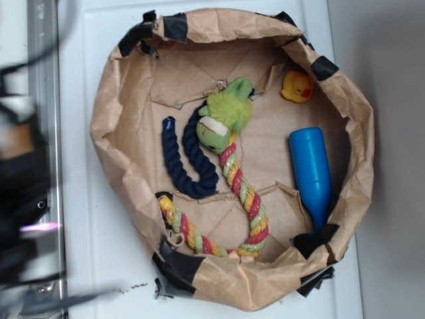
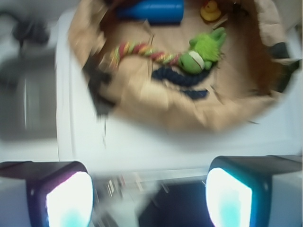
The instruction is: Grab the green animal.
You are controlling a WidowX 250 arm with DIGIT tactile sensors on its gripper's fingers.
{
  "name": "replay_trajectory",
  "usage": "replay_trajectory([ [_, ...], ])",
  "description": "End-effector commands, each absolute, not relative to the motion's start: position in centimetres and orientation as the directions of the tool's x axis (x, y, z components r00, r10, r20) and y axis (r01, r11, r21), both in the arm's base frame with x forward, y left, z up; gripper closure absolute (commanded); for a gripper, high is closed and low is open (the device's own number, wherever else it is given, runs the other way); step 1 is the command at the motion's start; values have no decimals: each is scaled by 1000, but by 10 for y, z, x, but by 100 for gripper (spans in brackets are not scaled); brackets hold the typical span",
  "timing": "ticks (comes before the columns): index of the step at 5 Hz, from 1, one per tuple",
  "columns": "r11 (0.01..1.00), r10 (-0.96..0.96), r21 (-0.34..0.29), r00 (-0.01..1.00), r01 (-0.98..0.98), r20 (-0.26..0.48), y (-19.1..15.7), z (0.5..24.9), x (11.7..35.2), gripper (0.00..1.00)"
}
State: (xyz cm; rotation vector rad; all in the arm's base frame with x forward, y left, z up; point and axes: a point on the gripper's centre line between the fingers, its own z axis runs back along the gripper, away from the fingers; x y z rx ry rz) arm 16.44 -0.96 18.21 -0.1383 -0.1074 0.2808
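Right now gripper (image 2: 149,196) spread wide w/ nothing between; green animal (image 1: 226,119) lies in paper basket (image 1: 116,119)

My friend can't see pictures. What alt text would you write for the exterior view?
A crumpled brown paper bowl on a white table holds a fuzzy green animal joined to a pink-yellow-green rope, with a navy rope curled against its left. A blue bottle lies at the right and a yellow duck sits at the upper right. No gripper is clearly visible.
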Motion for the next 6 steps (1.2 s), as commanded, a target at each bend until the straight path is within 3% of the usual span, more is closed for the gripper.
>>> replay_trajectory([
  [1,732,674,-292,715,-615,185,60,135,221,0],
  [2,711,701,-243,691,-659,176,74,106,239,0],
  [3,707,706,-253,684,-661,186,78,80,260,0],
  [4,775,630,-195,761,-601,155,71,63,283,0],
  [5,831,553,-145,825,-537,112,62,54,295,37],
  [6,906,419,-97,904,-411,84,52,73,303,100],
])
